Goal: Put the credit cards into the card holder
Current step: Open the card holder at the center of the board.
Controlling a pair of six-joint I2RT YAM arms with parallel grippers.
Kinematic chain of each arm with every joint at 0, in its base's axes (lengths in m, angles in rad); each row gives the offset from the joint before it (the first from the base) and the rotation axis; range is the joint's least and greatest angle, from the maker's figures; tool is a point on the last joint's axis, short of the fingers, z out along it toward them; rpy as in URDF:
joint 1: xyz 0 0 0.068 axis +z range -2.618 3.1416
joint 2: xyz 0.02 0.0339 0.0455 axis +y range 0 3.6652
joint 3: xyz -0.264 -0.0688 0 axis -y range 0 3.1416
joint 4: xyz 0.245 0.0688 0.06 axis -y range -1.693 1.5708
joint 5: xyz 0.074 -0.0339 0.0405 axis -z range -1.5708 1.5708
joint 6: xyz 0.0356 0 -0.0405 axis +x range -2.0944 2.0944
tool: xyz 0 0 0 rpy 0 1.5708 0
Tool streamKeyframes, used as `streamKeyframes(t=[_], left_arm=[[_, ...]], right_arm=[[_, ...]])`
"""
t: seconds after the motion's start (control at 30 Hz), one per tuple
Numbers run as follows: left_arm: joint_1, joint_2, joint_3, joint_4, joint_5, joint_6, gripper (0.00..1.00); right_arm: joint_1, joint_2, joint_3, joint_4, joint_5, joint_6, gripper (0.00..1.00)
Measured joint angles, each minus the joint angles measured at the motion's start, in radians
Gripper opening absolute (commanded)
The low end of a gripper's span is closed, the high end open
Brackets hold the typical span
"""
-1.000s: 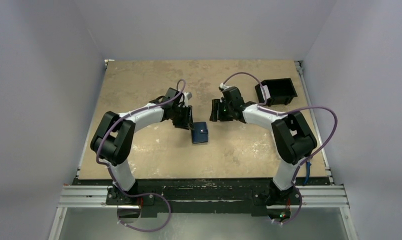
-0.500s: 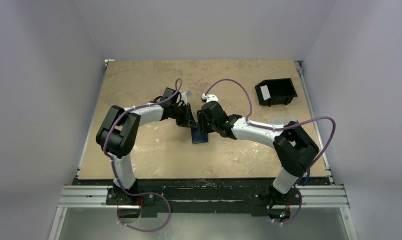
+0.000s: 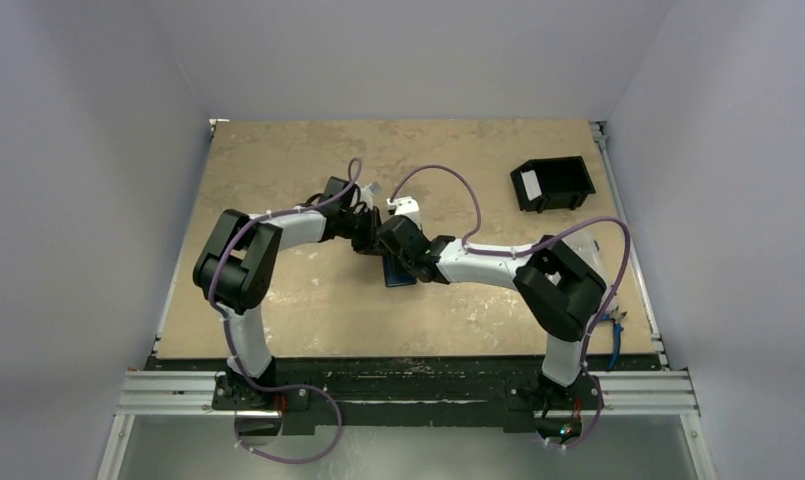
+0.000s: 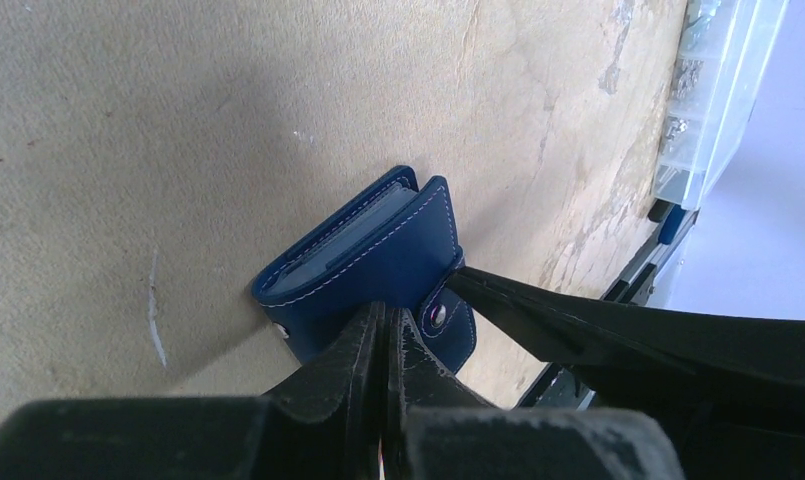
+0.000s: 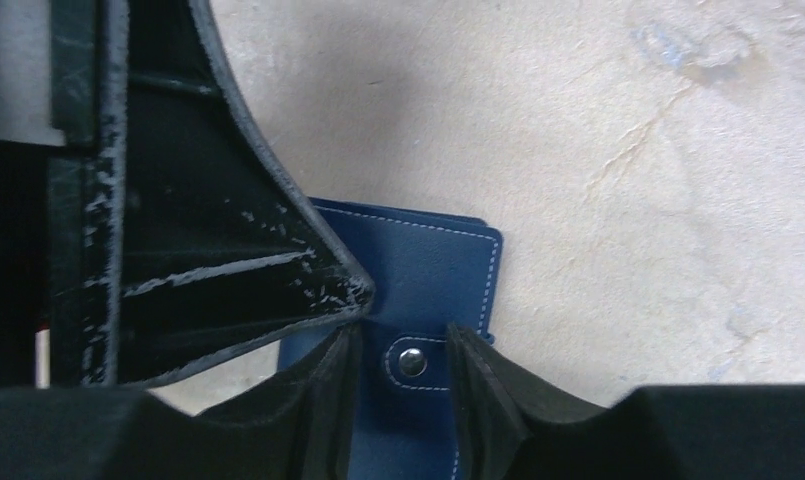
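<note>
Holder: flat navy-blue leather card holder [image 4: 378,255]
Left gripper [image 4: 383,310]: jaws together, tips touching the holder
Right gripper [image 5: 403,338]: jaws narrow, straddling snap tab [image 5: 411,362]

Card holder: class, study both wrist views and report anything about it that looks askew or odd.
The card holder gapes along one edge, lighter contents showing, though its snap strap looks fastened. Nothing else stands out.

Top view: even diffuse light, bright, soft faint shadows on the tabletop [image 3: 278,180], no glare, mild softness. Wrist views — own fingers [image 5: 318,400] at the bottom edge dark and out of focus, card holder [image 4: 378,260] stitching sharp. Left wrist: right edge blown out pale — broad soft shadow upper left.
</note>
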Motion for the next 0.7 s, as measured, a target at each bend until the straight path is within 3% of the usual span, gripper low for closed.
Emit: streamKeyframes(t=[0.23,0.43,0.57,0.7], left_arm=[[0.002,0.007,0.006,-0.002,0.007,0.0,0.0],[0.002,0.02,0.018,-0.006,0.02,0.0,0.0],[0.002,0.022,0.021,-0.01,0.02,0.001,0.0],[0.002,0.023,0.024,-0.016,0.019,0.001,0.0]], right_arm=[[0.019,0.028,0.029,-0.036,0.112,0.026,0.22],[0.02,0.013,0.019,-0.022,0.122,0.05,0.0],[0.0,-0.09,-0.076,0.018,0.068,0.077,0.0],[-0.123,-0.274,-0.281,0.166,-0.136,0.155,0.0]])
